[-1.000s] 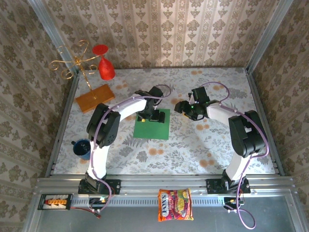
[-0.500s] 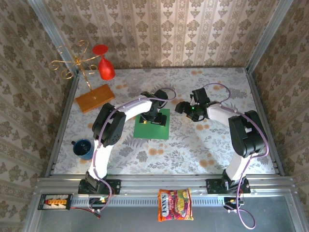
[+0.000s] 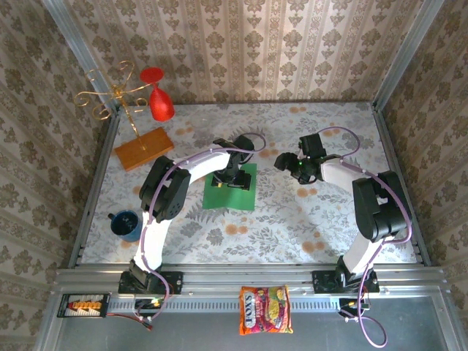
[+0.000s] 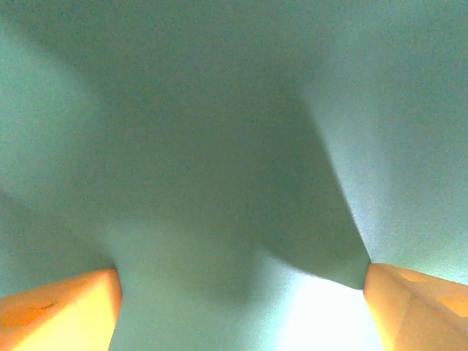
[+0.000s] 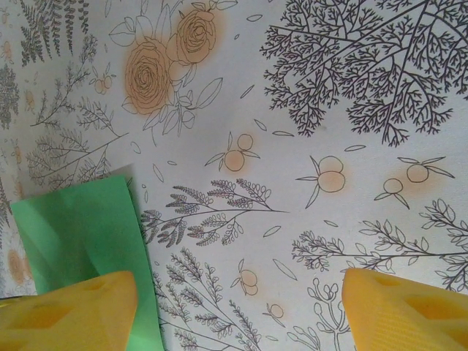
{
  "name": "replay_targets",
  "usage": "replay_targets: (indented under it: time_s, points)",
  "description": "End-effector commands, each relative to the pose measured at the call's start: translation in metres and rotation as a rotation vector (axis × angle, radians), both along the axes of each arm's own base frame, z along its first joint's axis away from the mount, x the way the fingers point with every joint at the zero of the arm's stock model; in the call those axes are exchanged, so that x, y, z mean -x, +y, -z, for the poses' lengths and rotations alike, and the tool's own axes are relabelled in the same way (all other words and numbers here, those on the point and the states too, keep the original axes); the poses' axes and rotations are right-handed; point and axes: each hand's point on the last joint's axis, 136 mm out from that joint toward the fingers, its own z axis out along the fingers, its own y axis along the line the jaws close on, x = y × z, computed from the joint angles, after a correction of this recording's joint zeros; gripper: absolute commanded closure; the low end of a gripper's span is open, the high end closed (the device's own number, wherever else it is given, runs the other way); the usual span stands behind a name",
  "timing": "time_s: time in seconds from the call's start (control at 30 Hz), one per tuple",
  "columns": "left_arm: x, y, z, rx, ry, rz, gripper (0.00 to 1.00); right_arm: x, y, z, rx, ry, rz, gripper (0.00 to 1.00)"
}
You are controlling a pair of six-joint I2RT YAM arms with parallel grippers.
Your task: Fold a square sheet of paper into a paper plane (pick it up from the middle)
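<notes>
The table [image 3: 292,219], under its floral cloth, takes up the middle of the top view. The left arm [image 3: 183,172] curves in from the lower left and the right arm [image 3: 373,205] from the lower right. The square sheet of paper [image 3: 235,196], bright green, lies slightly buckled just left of centre. The left gripper [image 3: 230,175] is down on the sheet's upper half. In the left wrist view its fingers sit wide apart in the two bottom corners, gripping nothing, with the green paper [image 4: 234,146] close beneath. The right gripper [image 3: 281,162] hangs right of the sheet, apart from it. Its jaws are spread wide and empty over bare cloth, with the sheet's corner [image 5: 80,227] at lower left. An orange-brown board [image 3: 143,148] lies at upper left, and a snack packet [image 3: 265,310] at bottom centre.
</notes>
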Motion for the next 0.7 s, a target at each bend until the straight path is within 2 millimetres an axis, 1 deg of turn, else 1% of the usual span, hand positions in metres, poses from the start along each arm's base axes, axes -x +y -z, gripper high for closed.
replay_targets:
  time_s: [0.0, 0.1, 0.17, 0.27, 0.3, 0.4, 0.47, 0.57, 0.6, 0.67]
  points:
    - [0.012, 0.017, 0.022, -0.073, 0.052, -0.025, 0.15, 0.001, -0.003, -0.005, 0.003, -0.014, 0.023, 0.25]
    - [0.01, 0.014, 0.013, -0.046, 0.034, -0.029, 0.15, 0.002, -0.003, -0.005, 0.001, -0.013, 0.021, 0.25]
    - [0.008, 0.013, 0.005, -0.03, 0.022, -0.03, 0.12, 0.002, -0.003, -0.005, 0.001, -0.013, 0.024, 0.25]
    - [0.002, 0.009, -0.016, 0.009, -0.02, -0.035, 0.11, 0.002, -0.003, -0.005, -0.002, -0.012, 0.025, 0.25]
    - [-0.001, 0.008, -0.025, 0.022, -0.044, -0.042, 0.1, 0.002, -0.002, -0.005, -0.004, -0.012, 0.023, 0.25]
    - [-0.013, 0.008, -0.044, 0.07, -0.113, -0.07, 0.09, 0.002, -0.001, -0.005, -0.013, -0.019, 0.021, 0.25]
    - [-0.019, 0.015, -0.045, 0.079, -0.135, -0.108, 0.09, 0.001, 0.0, -0.004, -0.019, -0.024, 0.02, 0.22]
    - [-0.02, 0.021, -0.037, 0.074, -0.116, -0.141, 0.08, 0.002, 0.0, -0.004, -0.024, -0.03, 0.018, 0.14]
    - [-0.019, 0.021, -0.033, 0.069, -0.104, -0.14, 0.08, 0.003, 0.0, -0.003, -0.023, -0.032, 0.019, 0.1]
    - [-0.017, 0.019, -0.027, 0.064, -0.089, -0.134, 0.08, 0.003, -0.001, -0.004, -0.021, -0.04, 0.019, 0.05]
